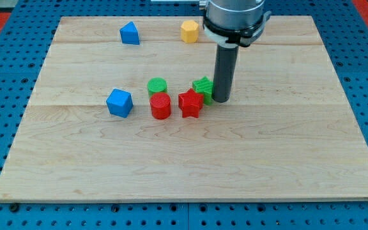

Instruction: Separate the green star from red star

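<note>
The green star (202, 88) lies near the board's middle, touching the red star (190, 103) just below and to its left. My tip (222, 99) stands on the board right beside the green star, on its right side, touching or nearly touching it. The dark rod rises from there toward the view's top.
A red cylinder (160, 106) sits left of the red star, with a green cylinder (157, 86) just above it. A blue cube (119, 103) lies further left. A blue block (130, 33) and a yellow block (190, 30) lie near the wooden board's (286, 160) top edge.
</note>
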`<state>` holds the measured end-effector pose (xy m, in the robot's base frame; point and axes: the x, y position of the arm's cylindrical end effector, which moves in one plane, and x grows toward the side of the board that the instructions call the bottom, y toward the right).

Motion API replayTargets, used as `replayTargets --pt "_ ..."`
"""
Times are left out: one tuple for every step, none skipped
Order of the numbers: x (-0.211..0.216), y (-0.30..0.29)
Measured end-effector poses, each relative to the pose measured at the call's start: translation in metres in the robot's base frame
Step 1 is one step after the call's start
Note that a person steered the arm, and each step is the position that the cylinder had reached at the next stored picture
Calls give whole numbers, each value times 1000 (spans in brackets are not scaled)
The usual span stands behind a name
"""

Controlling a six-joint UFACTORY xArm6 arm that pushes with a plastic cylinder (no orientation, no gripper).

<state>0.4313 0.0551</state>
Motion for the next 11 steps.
replayTargets --pt "-22 -20" --pt "-61 -17" --pt "-60 14" --pt "-8 15" --pt "7 -30" --pt "-39 -36" --pt "-81 -36" --pt "-77 -18" --pt "-57 -19" --pt "-39 -71" --pt "-52 -100"
